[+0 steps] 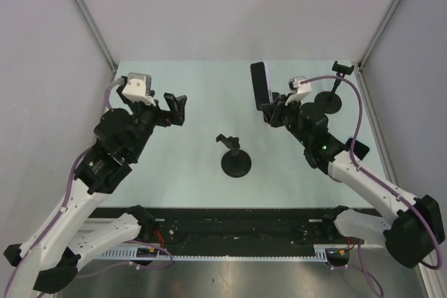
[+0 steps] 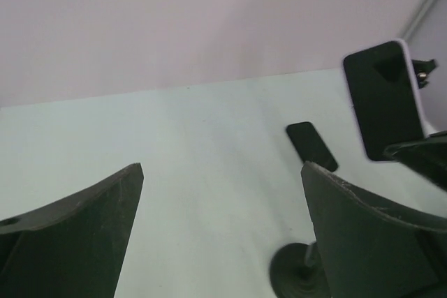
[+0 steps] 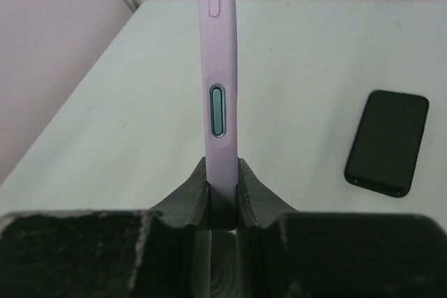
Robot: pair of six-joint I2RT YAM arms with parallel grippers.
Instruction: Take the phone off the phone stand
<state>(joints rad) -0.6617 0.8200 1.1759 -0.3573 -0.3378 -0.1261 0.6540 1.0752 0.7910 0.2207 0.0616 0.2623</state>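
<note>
My right gripper [image 1: 271, 111] is shut on the lower end of a phone [image 1: 261, 88] in a lilac case and holds it upright above the table, clear of any stand. In the right wrist view the phone [image 3: 221, 68] stands edge-on between my fingers [image 3: 255, 190]. The left wrist view shows its black screen [image 2: 385, 99]. The black phone stand [image 1: 235, 160], round base and clamp arm, is empty at mid-table; its base shows in the left wrist view [image 2: 297, 277]. My left gripper [image 1: 176, 108] is open and empty, left of the stand.
A second black phone [image 3: 387, 142] lies flat on the table beyond the held one; it also shows in the left wrist view [image 2: 312, 146]. A second black stand [image 1: 328, 102] is at the back right corner. Grey walls close in the table on three sides.
</note>
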